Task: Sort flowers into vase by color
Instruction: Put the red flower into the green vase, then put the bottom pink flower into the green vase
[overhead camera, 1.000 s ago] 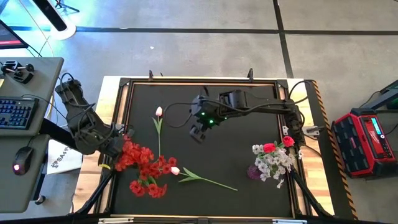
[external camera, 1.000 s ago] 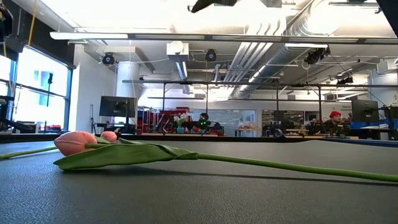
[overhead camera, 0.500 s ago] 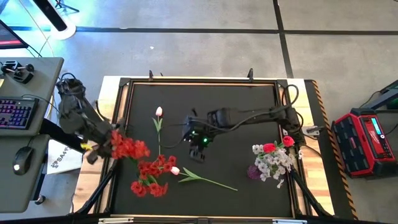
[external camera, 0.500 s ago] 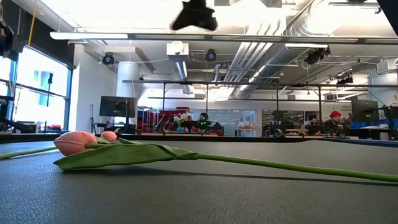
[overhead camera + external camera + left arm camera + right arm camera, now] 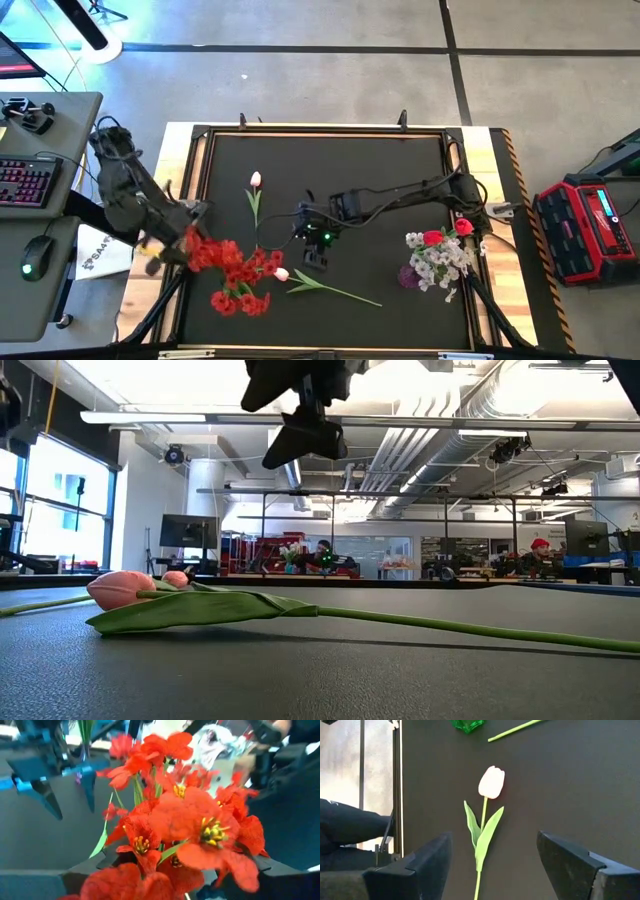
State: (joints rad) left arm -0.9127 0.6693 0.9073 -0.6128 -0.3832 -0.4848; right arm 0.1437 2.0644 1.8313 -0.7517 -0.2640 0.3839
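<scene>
Black matting carried the pale pink tulip (image 5: pixel 490 782) beneath the spread-fingered right gripper (image 5: pixel 315 258), due to descend, while the left gripper (image 5: pixel 178 240) gripped red blossoms (image 5: pixel 185 820).

Matt black table mat (image 5: pixel 400 190), finely textured; cloth-like red blossoms (image 5: pixel 200 827); smooth pale tulip bud (image 5: pixel 491 782); pale wooden table edge (image 5: pixel 180 135)

Grey concrete floor (image 5: pixel 330 80) around the table, crossed by dark seams. Black mat (image 5: pixel 340 170) inside a pale wooden table frame (image 5: pixel 330 128). Desk (image 5: pixel 50 200) at left carries a keyboard (image 5: pixel 25 183) and mouse (image 5: pixel 32 268). Red case (image 5: pixel 590 228) on the floor at right. Low view: open hall, exposed ducting (image 5: pixel 470 410) and strip lighting (image 5: pixel 170 417) overhead, tall windows (image 5: pixel 60 510) at left (bright daylight), benches and seated people (image 5: pixel 538 557) far back.
</scene>
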